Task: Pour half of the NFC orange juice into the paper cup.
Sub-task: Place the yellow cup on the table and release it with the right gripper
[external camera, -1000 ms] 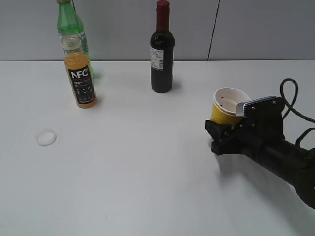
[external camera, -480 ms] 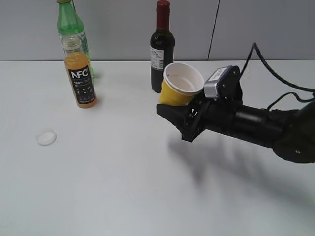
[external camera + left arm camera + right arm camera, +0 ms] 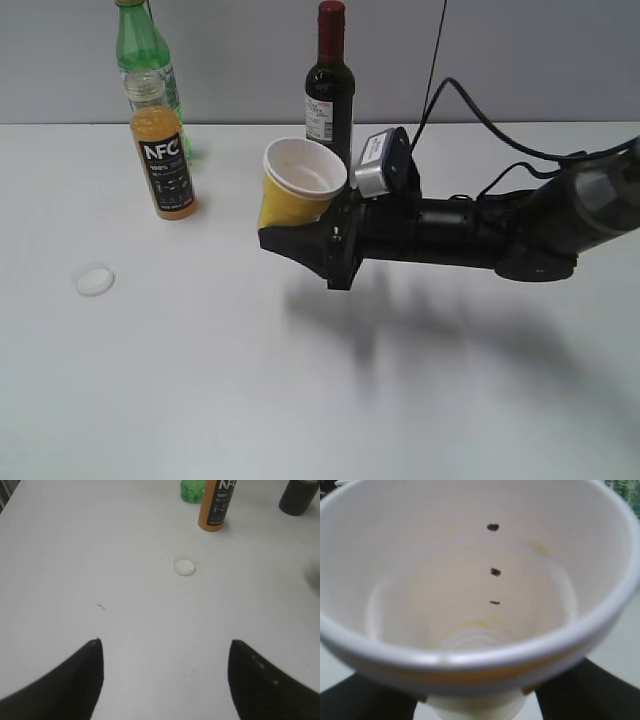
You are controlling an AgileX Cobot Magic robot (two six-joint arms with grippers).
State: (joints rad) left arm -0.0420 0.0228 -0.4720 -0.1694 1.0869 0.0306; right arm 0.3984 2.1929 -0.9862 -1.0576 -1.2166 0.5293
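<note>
The NFC orange juice stands at the back left of the table, also in the left wrist view. My right gripper is shut on the paper cup and holds it slightly tilted above the table's middle, to the right of the juice. The right wrist view looks down into the paper cup: white inside, a few dark specks, a faint yellow trace at the bottom. Its black fingers clasp the lower wall. My left gripper hangs open over bare table, nothing between its tips.
A green bottle stands just behind the juice. A dark wine bottle stands at the back centre, close behind the cup. A white cap lies at the front left. The right arm's cables arch over the right side.
My right arm has lifted the paper cup off the table at the right and carried it left to the middle. The left gripper and the bottles have not moved.
</note>
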